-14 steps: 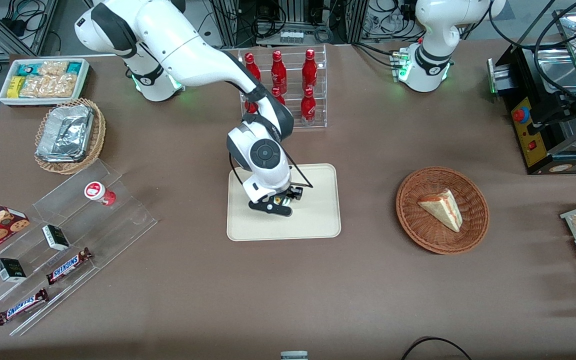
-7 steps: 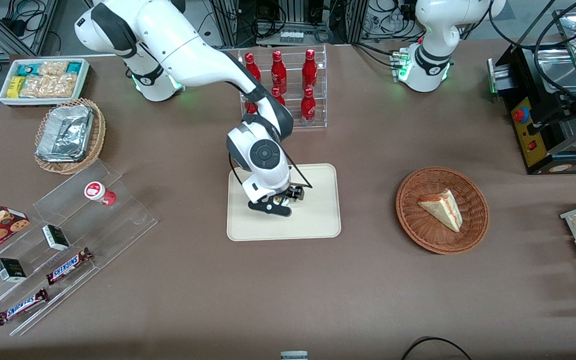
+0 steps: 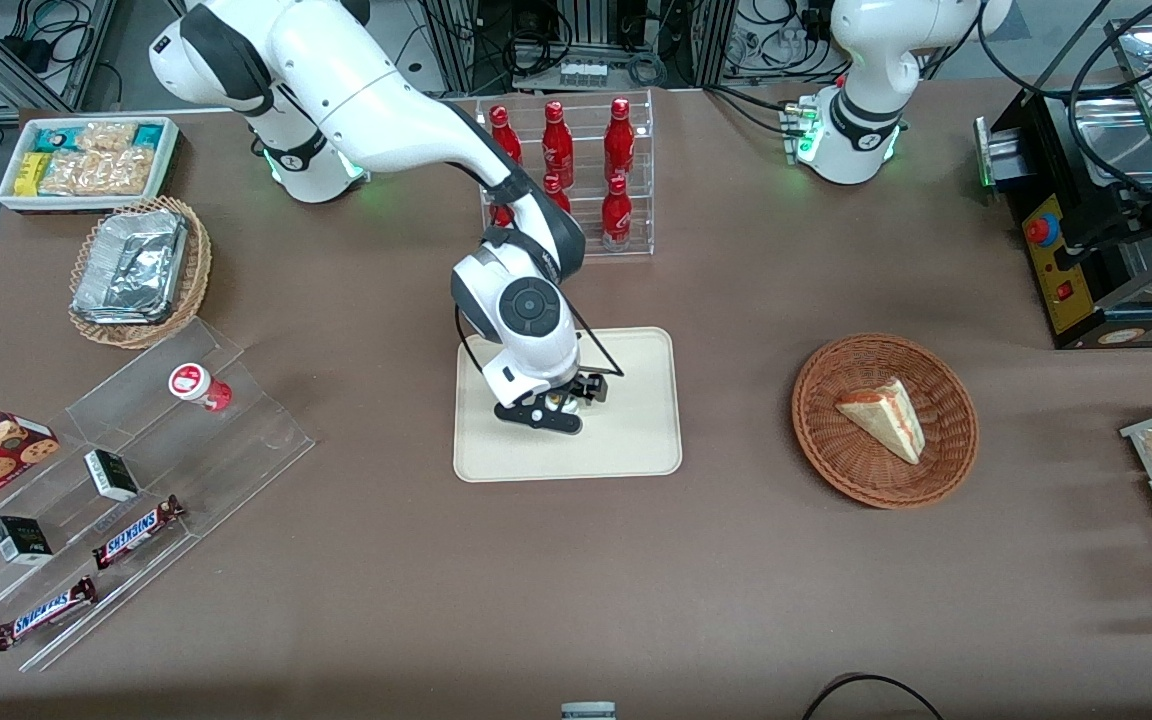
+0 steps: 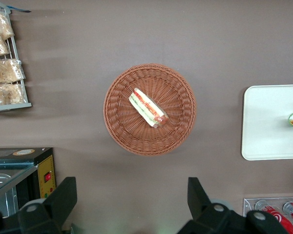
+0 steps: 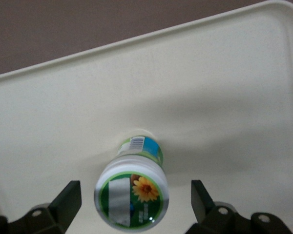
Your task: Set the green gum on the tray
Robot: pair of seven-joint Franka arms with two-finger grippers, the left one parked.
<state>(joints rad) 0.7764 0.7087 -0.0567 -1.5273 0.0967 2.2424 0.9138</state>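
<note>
SNICKERS on 2 candy bars [image 3: 139, 531] [image 3: 44, 612].

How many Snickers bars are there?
2 Snickers bars on the clear stand toward the working arm's end, one nearer the camera. Gripper open above green gum on the tray.

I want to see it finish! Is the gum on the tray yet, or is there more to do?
Nearly done. The green gum stands upright on the tray, so the placing looks finished. The gripper hangs just above it, fingers open and apart from the bottle, so nothing is held. What looks left is only for the arm to lift away from the tray.
</note>
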